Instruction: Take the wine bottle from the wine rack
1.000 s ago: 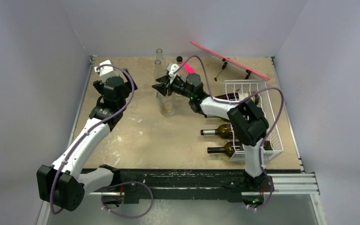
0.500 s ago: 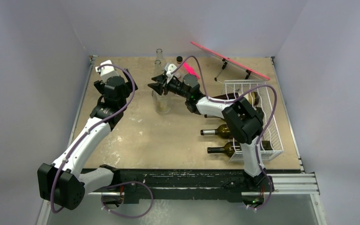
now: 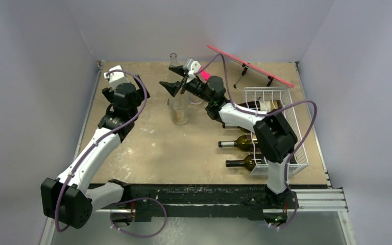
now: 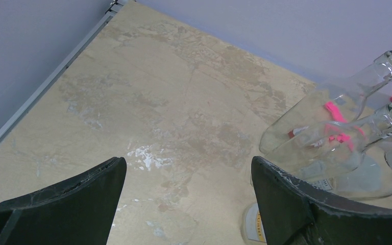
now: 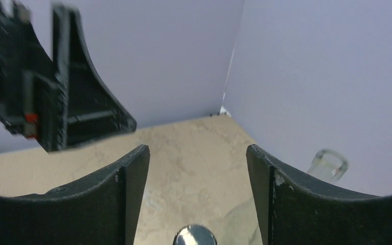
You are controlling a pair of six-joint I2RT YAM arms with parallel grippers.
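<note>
white wire wine rack at far right, dark wine bottles flat in it, necks leftward, perhaps four

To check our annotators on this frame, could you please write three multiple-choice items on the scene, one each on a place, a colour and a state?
1. Where on the table does the white wire wine rack stand?
A. along the left edge
B. on the right side
C. in the centre

2. What colour is the flat board on a stand at the back?
A. green
B. blue
C. pink

3. How is the right gripper?
A. open and empty
B. shut on a dark bottle
C. shut on the rack's wire

Answers: 1 B, the top view shows it by the right edge; 2 C, it is bright pink against the wall; 3 A, the right wrist view shows its fingers apart, gripping nothing.
</note>
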